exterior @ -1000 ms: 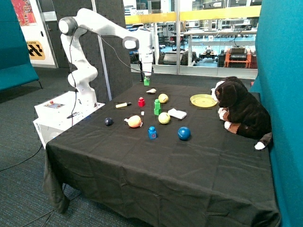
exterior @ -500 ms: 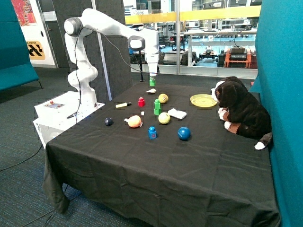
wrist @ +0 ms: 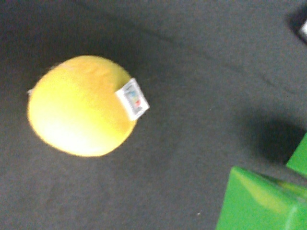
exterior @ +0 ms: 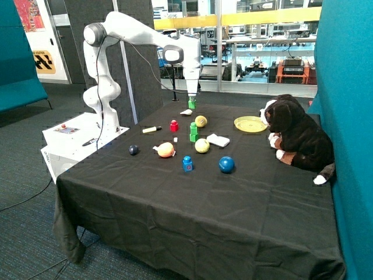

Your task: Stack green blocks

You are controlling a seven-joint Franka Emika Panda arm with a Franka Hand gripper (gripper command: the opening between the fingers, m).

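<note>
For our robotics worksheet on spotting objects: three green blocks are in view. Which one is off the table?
The green block held in the gripper hangs above the cloth near the far edge. The other two green blocks sit stacked on the table, between the yellow balls.

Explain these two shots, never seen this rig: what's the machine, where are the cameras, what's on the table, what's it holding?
The machine is a white jointed robot arm mounted beside a table with a black cloth. One picture comes from a camera standing apart in the room; the other from a camera on the arm's wrist, looking down along the fingers.

The two-finger gripper hangs above the far side of the table, shut on a small bright green plastic brick. In the wrist view that brick fills a corner, with a yellow soft ball with a white tag on the cloth below.

Two more green bricks already stand stacked mid-table. Around them lie a red studded block, a blue studded block, several balls, a yellow plate and a brown-and-white plush dog. The job is stacking the green bricks; the held one looks to be the last.
</note>
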